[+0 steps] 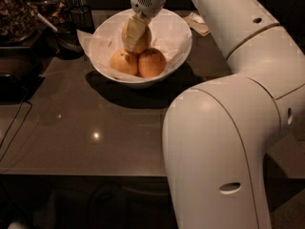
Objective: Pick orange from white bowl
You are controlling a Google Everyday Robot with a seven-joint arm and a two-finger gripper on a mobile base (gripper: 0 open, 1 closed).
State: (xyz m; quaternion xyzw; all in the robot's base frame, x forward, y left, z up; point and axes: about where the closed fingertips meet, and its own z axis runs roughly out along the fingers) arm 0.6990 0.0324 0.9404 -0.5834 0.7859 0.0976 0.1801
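Note:
The white bowl (183, 44), lined with crinkled white paper, stands at the back middle of the dark table. In it the large pale orange (144, 39) sits at the back, on top of and behind two smaller, deeper-orange oranges (125, 62) (152, 63). My gripper (136, 35) reaches down into the bowl from above. One pale finger (133, 31) lies across the front of the large orange, and the other finger is hidden behind the fruit. The gripper is closing on the orange, which still rests against the two smaller ones.
My white arm (224, 128) fills the right foreground and hides that side of the table. At the back left are a dark cup (78, 18), a dark ladle-like dish (66, 44) and a container of brown food (14, 13). A crumpled napkin (198, 23) lies to the right of the bowl. A cable (14, 123) runs at the left.

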